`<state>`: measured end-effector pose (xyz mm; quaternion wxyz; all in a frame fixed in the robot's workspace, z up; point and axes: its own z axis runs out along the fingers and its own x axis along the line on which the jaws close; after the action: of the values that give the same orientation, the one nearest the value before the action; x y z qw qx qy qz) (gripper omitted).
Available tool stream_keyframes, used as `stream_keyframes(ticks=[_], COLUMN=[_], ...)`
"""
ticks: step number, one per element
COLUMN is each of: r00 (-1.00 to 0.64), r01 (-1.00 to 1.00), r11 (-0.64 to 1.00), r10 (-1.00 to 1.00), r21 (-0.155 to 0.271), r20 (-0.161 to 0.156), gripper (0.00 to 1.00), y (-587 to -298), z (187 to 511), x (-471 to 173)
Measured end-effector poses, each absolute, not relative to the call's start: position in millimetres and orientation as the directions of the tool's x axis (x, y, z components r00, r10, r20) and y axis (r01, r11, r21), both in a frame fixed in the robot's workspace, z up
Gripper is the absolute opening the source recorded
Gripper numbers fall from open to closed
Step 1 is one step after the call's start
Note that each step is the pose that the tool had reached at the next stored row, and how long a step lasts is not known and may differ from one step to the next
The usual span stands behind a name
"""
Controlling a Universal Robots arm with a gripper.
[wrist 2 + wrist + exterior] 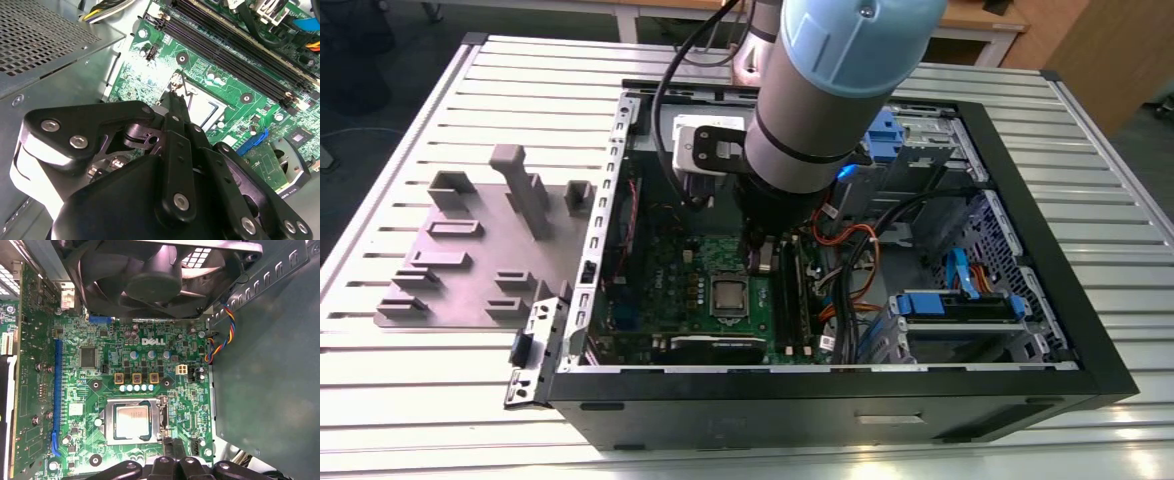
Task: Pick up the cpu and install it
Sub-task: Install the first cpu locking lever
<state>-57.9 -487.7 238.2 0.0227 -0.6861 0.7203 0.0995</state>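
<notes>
The cpu (132, 420), a small square with a silvery top, lies flat inside the metal socket frame (107, 420) on the green motherboard (150, 350). In the exterior view the cpu (727, 293) sits in the middle of the board inside the open computer case (854, 390). My gripper (175, 100) hangs just above the board with its black fingers (176, 145) together and nothing between them. The tip is beside one edge of the socket, close to a thin wire lever (185, 87). In the first wrist view the gripper (171, 442) tip is just off the socket's corner.
A black fan (150, 275) stands over one end of the board. Black memory slots (235, 40) run along the socket. A grey perforated box (40, 40) is close to the gripper. Orange cables (841, 240) and blue drive bays (961, 300) fill the case's other half. A grey fixture plate (480, 250) lies outside.
</notes>
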Motion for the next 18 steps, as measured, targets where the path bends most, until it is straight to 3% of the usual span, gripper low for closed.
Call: stream_keyframes(ticks=[18], r00=[-0.057], r01=[-0.994], r11=[0.041], r10=[-0.984], r21=[0.100], r20=[-0.170], gripper=[0.11], y=[-487.6], z=[239.6], x=[-57.7])
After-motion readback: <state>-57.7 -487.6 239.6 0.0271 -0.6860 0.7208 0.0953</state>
